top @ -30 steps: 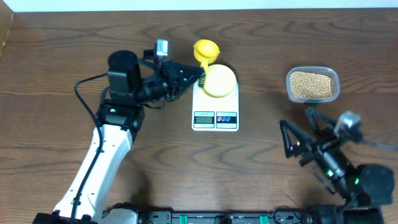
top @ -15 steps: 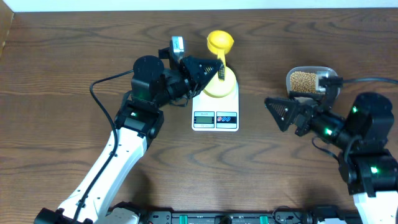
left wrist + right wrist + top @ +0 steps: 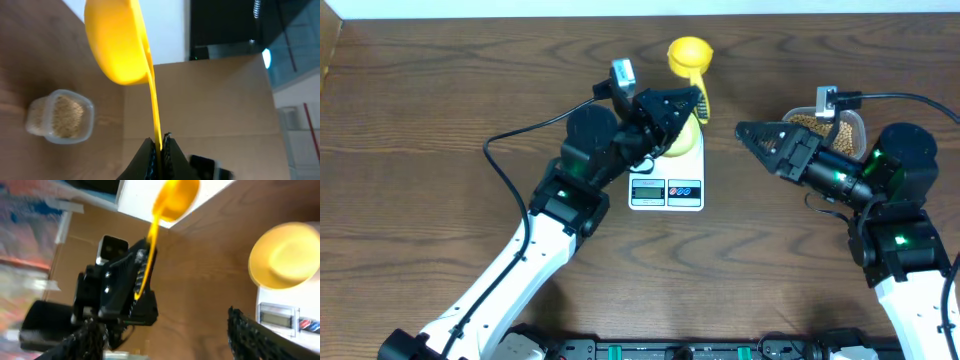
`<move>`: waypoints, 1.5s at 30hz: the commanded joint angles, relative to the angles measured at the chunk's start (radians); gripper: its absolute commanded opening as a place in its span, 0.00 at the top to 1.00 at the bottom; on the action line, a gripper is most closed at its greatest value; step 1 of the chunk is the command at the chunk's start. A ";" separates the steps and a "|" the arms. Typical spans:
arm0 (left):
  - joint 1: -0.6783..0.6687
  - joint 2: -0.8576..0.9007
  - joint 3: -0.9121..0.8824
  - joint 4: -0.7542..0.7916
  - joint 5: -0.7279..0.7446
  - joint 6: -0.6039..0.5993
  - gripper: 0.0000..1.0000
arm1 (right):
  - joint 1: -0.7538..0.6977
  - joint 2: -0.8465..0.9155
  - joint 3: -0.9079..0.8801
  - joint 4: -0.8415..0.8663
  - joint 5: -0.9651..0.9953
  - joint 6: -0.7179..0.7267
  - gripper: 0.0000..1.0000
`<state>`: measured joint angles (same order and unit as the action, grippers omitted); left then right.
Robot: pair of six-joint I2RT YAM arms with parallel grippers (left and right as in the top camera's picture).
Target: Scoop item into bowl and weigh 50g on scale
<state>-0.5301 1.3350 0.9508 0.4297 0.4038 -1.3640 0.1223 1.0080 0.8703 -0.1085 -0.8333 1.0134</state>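
My left gripper point(image 3: 698, 97) is shut on the thin handle of a bright yellow scoop point(image 3: 690, 53). It holds the scoop off the table above the scale's far right corner, cup toward the far edge. The left wrist view shows the scoop point(image 3: 118, 44) edge-on, so I cannot see inside it. The pale yellow bowl point(image 3: 686, 145) sits on the white scale point(image 3: 667, 190), mostly hidden under the left gripper, and shows empty in the right wrist view point(image 3: 285, 255). My right gripper point(image 3: 748, 132) stands open with nothing in it, just right of the scale and pointing left. The beans point(image 3: 805, 122) lie in a clear tub.
The clear tub point(image 3: 855, 120) stands at the right, partly covered by the right arm; the left wrist view shows the tub point(image 3: 60, 117) too. The left arm's black cable point(image 3: 505, 160) loops over the table left of the scale. The table's far edge runs just behind the scoop.
The left gripper has carried the scoop to the right and toward the far edge. The right arm has swung up from the front right to beside the scale, and its jaws have narrowed somewhat.
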 commanded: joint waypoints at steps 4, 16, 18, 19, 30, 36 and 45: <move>-0.056 -0.010 0.024 0.021 -0.049 -0.003 0.93 | 0.034 0.000 0.016 0.032 0.034 0.178 0.33; -0.137 -0.009 0.024 0.032 -0.111 -0.003 0.93 | 0.084 0.000 0.016 0.050 0.119 0.311 0.44; -0.153 -0.009 0.024 0.034 -0.129 -0.003 0.93 | 0.095 0.000 0.016 0.050 0.136 0.323 0.47; -0.162 -0.009 0.024 0.034 -0.136 -0.003 0.93 | 0.100 0.000 0.016 0.050 0.143 0.330 0.47; -0.165 -0.009 0.024 0.033 -0.134 -0.003 0.93 | 0.102 0.000 0.016 0.049 0.179 0.340 0.69; -0.165 -0.009 0.024 0.033 -0.128 -0.003 0.93 | 0.102 0.000 0.016 0.049 0.196 0.339 0.76; -0.165 -0.009 0.024 0.033 -0.129 -0.003 0.93 | 0.102 0.000 0.016 0.048 0.173 0.340 0.80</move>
<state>-0.6956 1.3350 0.9508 0.4458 0.2817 -1.3651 0.2214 1.0069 0.8703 -0.0540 -0.6689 1.3537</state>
